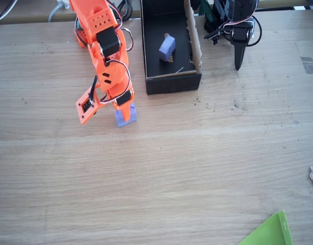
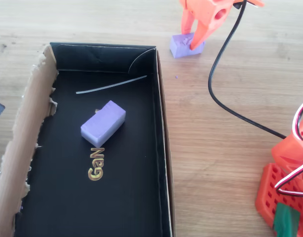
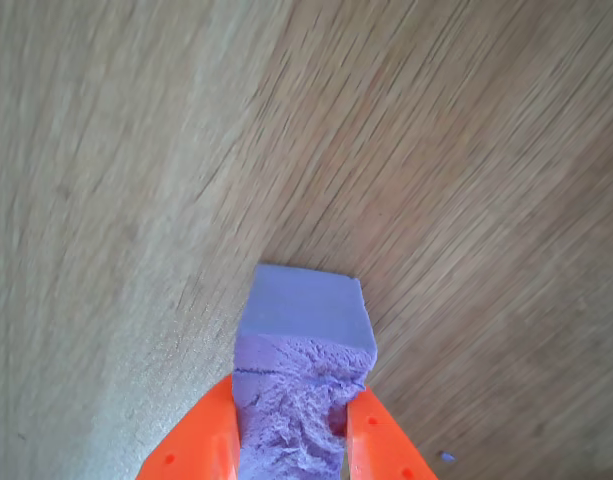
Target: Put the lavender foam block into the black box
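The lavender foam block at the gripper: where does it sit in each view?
Fixed view: lavender foam block bottom centre, between the fingers.
Overhead view: left of centre, under the gripper.
Wrist view: near the top, right of centre, between the fingers.
Shared landmark: the black box in wrist and overhead views.

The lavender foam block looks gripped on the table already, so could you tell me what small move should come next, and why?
Probably a short lift straight up. In the wrist view the hand has its orange fingers closed on the lavender foam block, which seems to sit on the wooden table beside the black box. Its walls stand above the tabletop, so the block likely needs height before moving across.
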Robot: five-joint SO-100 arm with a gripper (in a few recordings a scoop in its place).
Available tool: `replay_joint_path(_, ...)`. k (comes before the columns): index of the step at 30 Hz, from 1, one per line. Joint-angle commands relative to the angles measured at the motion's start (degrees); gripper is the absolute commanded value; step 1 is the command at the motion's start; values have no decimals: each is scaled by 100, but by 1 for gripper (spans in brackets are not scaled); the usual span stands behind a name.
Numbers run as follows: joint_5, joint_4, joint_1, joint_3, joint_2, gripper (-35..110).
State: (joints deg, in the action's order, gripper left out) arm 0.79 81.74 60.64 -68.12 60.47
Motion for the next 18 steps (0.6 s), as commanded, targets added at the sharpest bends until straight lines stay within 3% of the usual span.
replay_joint_path(1,141,26,18,97,185,0)
replay_joint_path(10,-62,272,-70,18,554,0)
replay_joint_path(18,290,2188,-633,35,2707,0)
